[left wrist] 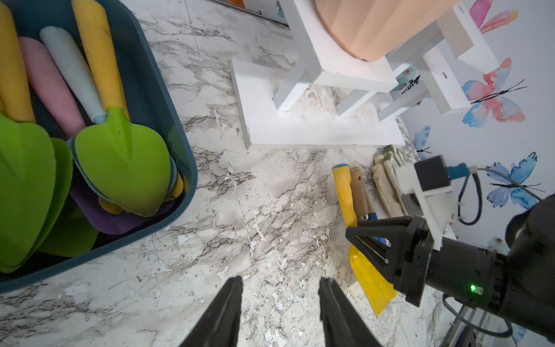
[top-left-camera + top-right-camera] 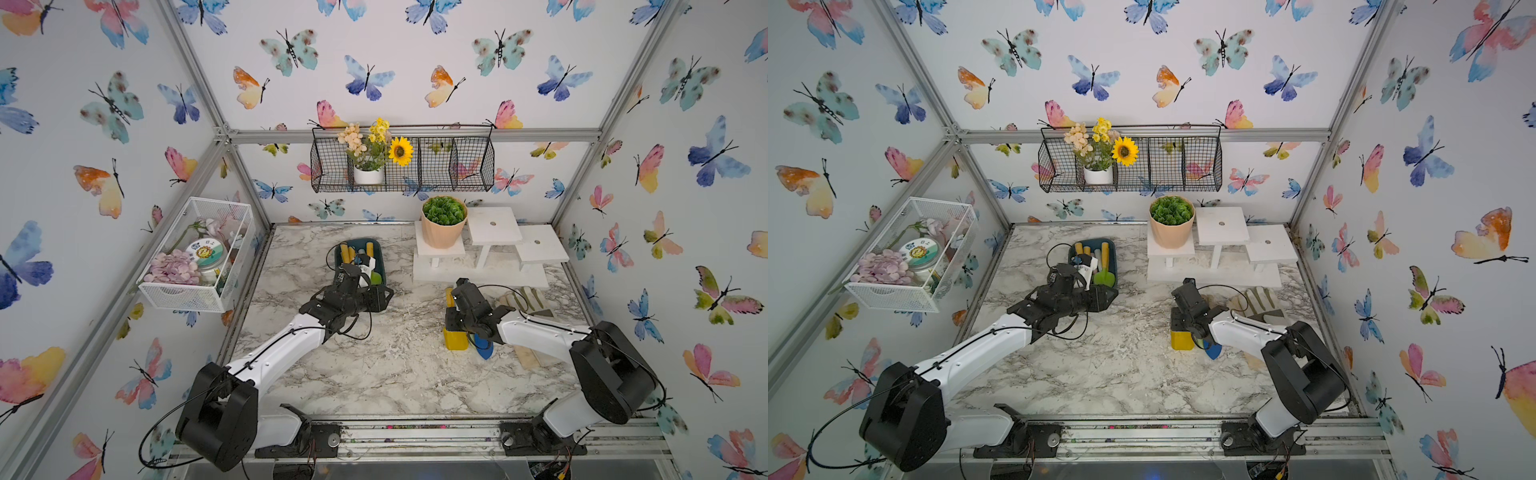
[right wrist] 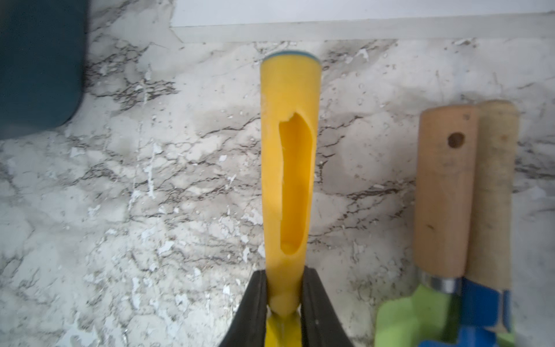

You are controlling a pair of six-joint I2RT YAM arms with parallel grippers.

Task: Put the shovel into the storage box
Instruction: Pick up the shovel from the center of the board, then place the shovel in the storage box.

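Right wrist view: yellow shovel (image 3: 286, 168) is clamped at the handle's lower end by the right jaws, closed tight on it.
Shovel is seen low at the right side of the bench (image 2: 395, 374), outside the storage box (image 1: 162, 90) and well apart from it, just beside a wooden-handled blue trowel (image 3: 444, 195) and gloves (image 1: 387, 186). Green-bladed shovels (image 1: 123, 162) are stacked inside the box. Left jaws are held part open, empty, above bare bench near the box.
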